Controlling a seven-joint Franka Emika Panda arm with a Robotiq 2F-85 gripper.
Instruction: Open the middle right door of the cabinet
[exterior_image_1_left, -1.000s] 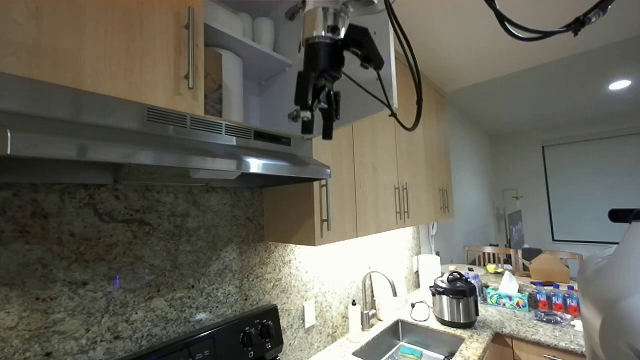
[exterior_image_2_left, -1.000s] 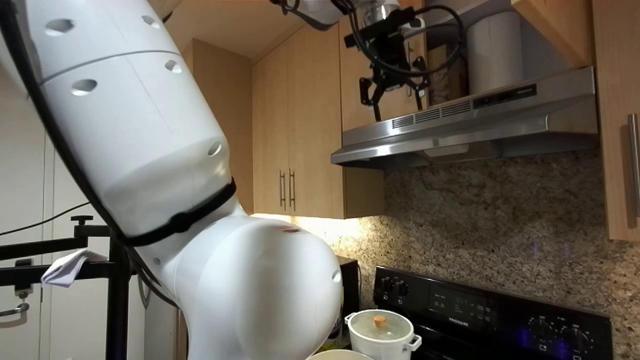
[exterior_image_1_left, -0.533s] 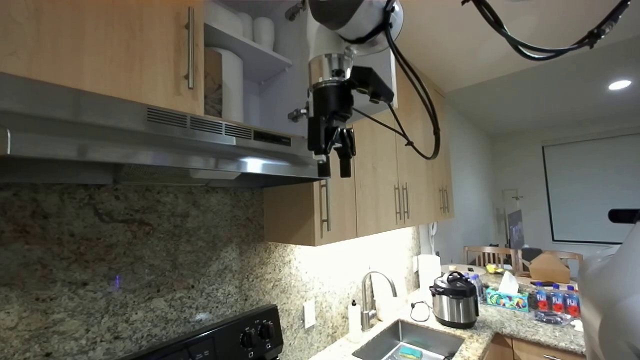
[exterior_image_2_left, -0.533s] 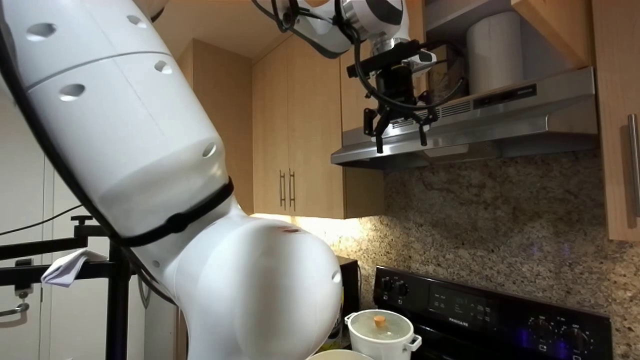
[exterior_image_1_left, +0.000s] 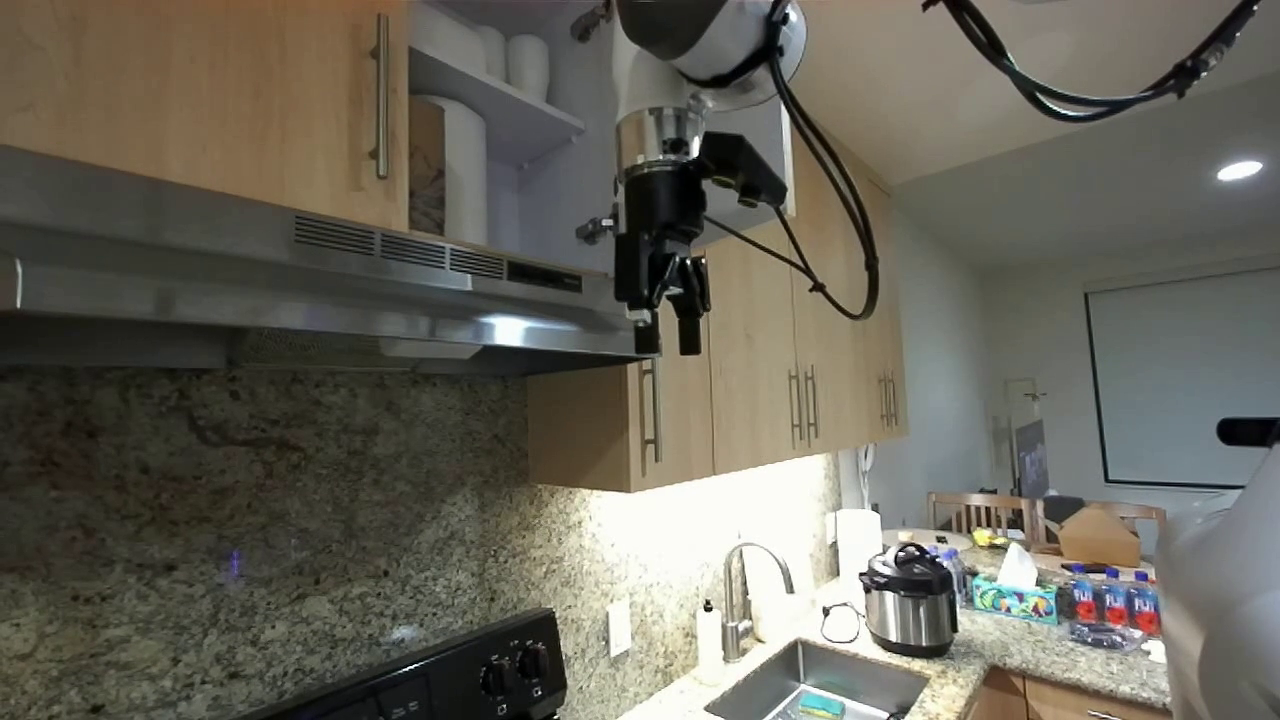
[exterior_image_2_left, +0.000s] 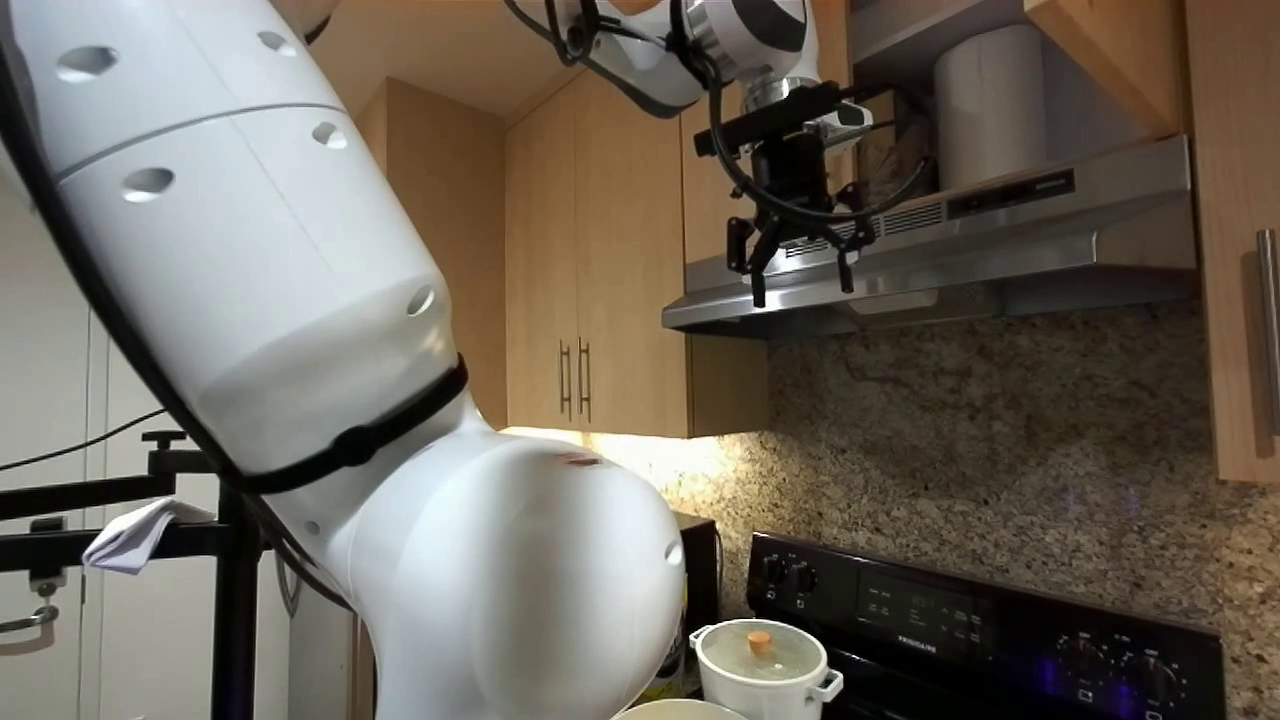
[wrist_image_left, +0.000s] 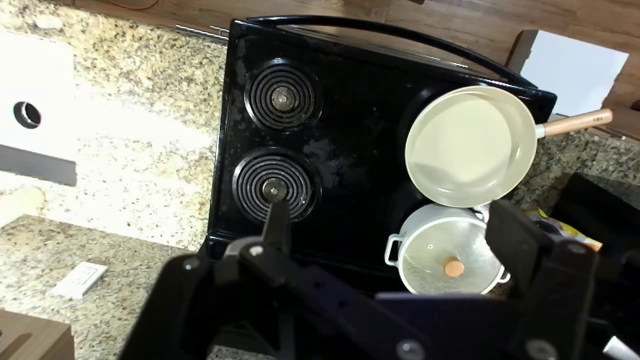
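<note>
The cabinet (exterior_image_1_left: 545, 120) hangs above the range hood. Its middle right door (exterior_image_1_left: 752, 122) stands open, swung out from the cabinet with its white inner face showing. In an exterior view the door's light-wood outer face (exterior_image_2_left: 1130, 50) shows at the top right. Its handle is out of view. The twin door (exterior_image_1_left: 200, 90) on the left is shut. My gripper (exterior_image_1_left: 669, 338) is open and empty, pointing down in front of the hood, with its fingertips lower than the door's bottom edge. It also shows in an exterior view (exterior_image_2_left: 803, 290). In the wrist view its fingers (wrist_image_left: 390, 212) are wide apart with nothing between them.
A steel range hood (exterior_image_2_left: 1000, 235) is behind the gripper. A white roll (exterior_image_2_left: 990, 110) stands inside the cabinet. Taller shut doors (exterior_image_1_left: 750, 380) are to the right. Below is a black stove (wrist_image_left: 350, 165) with a cream pan (wrist_image_left: 467, 145) and a lidded white pot (wrist_image_left: 430, 260).
Over the past second my gripper has moved down, from level with the open door to lower than its bottom edge. Over the last half second nothing has visibly moved. The door has stayed open.
</note>
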